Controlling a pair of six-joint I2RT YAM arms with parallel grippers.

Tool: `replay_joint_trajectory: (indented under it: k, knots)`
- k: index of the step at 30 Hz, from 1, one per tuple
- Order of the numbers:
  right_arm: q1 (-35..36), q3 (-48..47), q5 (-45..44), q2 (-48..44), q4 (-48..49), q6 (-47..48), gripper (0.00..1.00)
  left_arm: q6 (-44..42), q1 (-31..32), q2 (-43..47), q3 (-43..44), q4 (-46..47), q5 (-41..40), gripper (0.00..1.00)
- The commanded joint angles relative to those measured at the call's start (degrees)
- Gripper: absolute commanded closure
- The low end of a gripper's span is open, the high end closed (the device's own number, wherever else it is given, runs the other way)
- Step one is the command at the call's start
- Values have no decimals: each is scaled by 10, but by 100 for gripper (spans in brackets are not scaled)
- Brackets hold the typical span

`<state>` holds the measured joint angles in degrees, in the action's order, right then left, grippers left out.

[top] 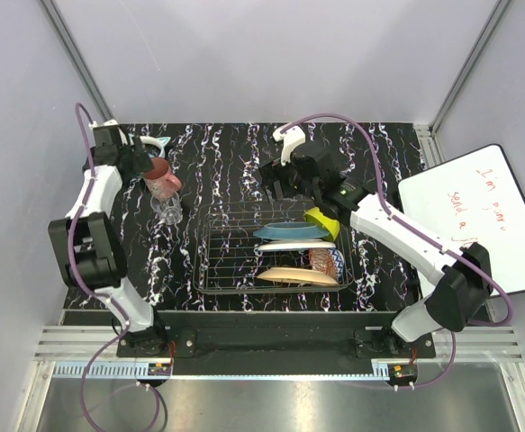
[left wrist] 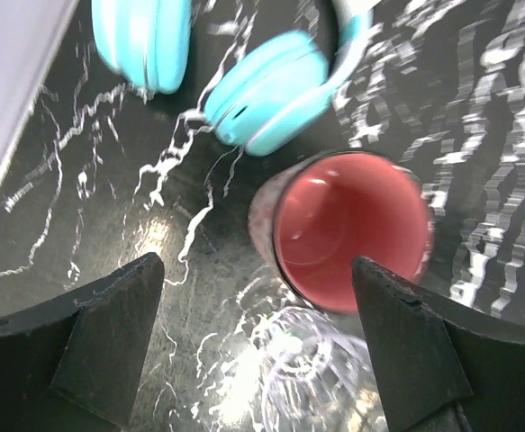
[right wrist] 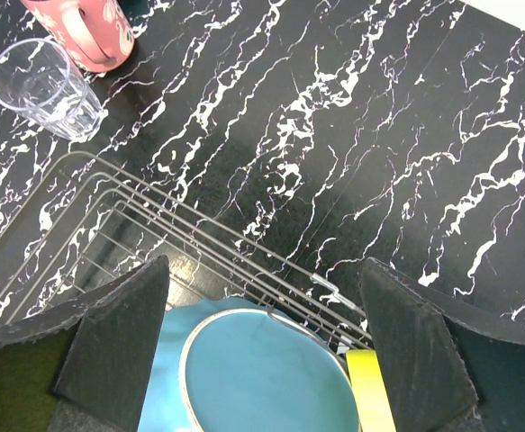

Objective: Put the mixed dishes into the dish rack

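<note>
The dish rack (top: 215,263) stands mid-table. In it stand on edge a teal plate (top: 289,232), a white plate (top: 296,245) and a tan plate (top: 289,275), with a yellow-green bowl (top: 323,220) and a red patterned bowl (top: 327,261) at its right end. A pink mug (top: 161,177) and a small clear glass (top: 167,209) stand upright on the table left of the rack. My left gripper (left wrist: 255,270) hangs open above the mug (left wrist: 352,225) and glass (left wrist: 316,369), holding nothing. My right gripper (right wrist: 264,270) is open and empty over the rack's far rim (right wrist: 154,211) and the teal plate (right wrist: 262,378).
Teal cat-ear headphones (left wrist: 271,99) lie just beyond the mug, near the far left wall. A whiteboard (top: 487,216) lies off the table's right edge. The rack's left half holds no dishes.
</note>
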<state>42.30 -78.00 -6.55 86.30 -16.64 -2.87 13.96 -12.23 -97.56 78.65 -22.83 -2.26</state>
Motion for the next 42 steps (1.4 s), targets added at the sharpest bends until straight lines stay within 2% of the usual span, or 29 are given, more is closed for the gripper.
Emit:
replay_joint_trajectory:
  k: [1,4,9,13,14,17,23,25,26,28,29,38,42]
  knots:
    - [-4,3,-7,-25,2,-10,7,8,12,-47,35,28,-56,12]
    - [-5,3,-11,-25,0,-12,7,3,15,-74,49,24,-53,12]
    - [-6,-1,-10,-22,-3,-20,7,-9,19,-89,37,23,-32,18]
    - [-7,1,-9,-22,-4,-23,7,-14,19,-98,30,21,6,38]
    - [-6,2,-10,-23,-3,-23,7,-14,23,-101,29,21,14,47]
    - [-10,7,-12,-28,-5,-25,7,-18,31,-112,33,18,19,56]
    - [-16,20,-11,-35,-9,-29,8,-24,55,-138,45,11,37,58]
    - [-17,21,-10,-37,-8,-29,8,-30,62,-148,54,4,38,61]
    - [-19,21,-8,-37,-8,-29,8,-31,68,-153,63,3,38,65]
    - [-20,21,-7,-38,-9,-29,8,-37,74,-164,73,-4,46,91]
    - [-23,22,-5,-39,-9,-29,8,-39,80,-169,84,-7,47,100]
    - [-32,31,14,-35,-11,-43,12,-25,102,-138,148,-32,124,100]
    - [-49,27,42,-30,-11,-70,13,26,113,-89,164,-35,188,100]
